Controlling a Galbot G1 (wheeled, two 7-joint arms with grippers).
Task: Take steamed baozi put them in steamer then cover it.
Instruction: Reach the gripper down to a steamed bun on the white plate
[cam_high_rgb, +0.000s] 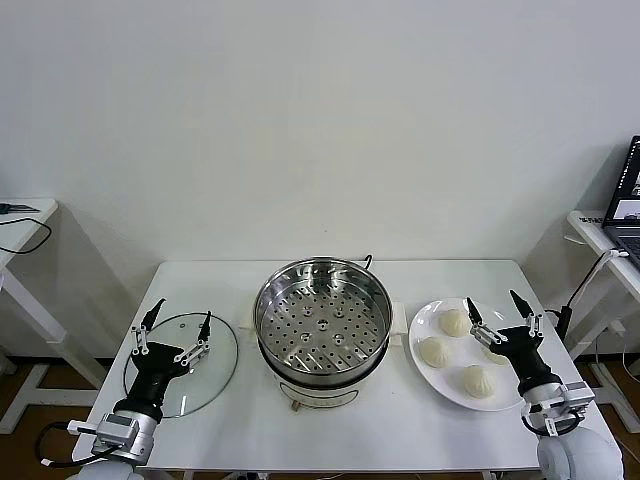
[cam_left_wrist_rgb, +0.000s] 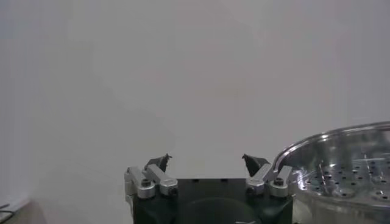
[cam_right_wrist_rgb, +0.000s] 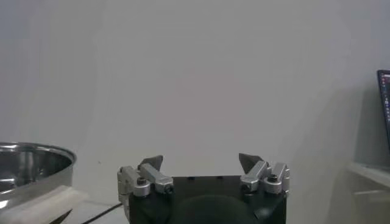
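I see the wide, round, shiny stainless-steel steamer (cam_high_rgb: 322, 322) with its perforated tray standing uncovered at the centre of the white tabletop (cam_high_rgb: 300, 435). No bun lies on the tray.

To the robot's right of the steamer, just beside its white side handle, I note a flat white round plate (cam_high_rgb: 425, 372). It carries the small cream-white pleated steamed baozi (cam_high_rgb: 454, 322); I count three clearly, while a fourth is largely hidden behind the right end effector (cam_high_rgb: 497, 308).

That right end effector hangs over the plate's far right part, jaws spread wide, holding nothing; the right wrist view confirms the gap between its fingertips.

To the robot's left of the steamer, a round clear glass lid (cam_high_rgb: 216, 378) lies flat on the tabletop. The left end effector (cam_high_rgb: 180, 319) hangs over the lid, jaws likewise spread wide and holding nothing, confirmed in the left wrist view (cam_left_wrist_rgb: 207, 163).
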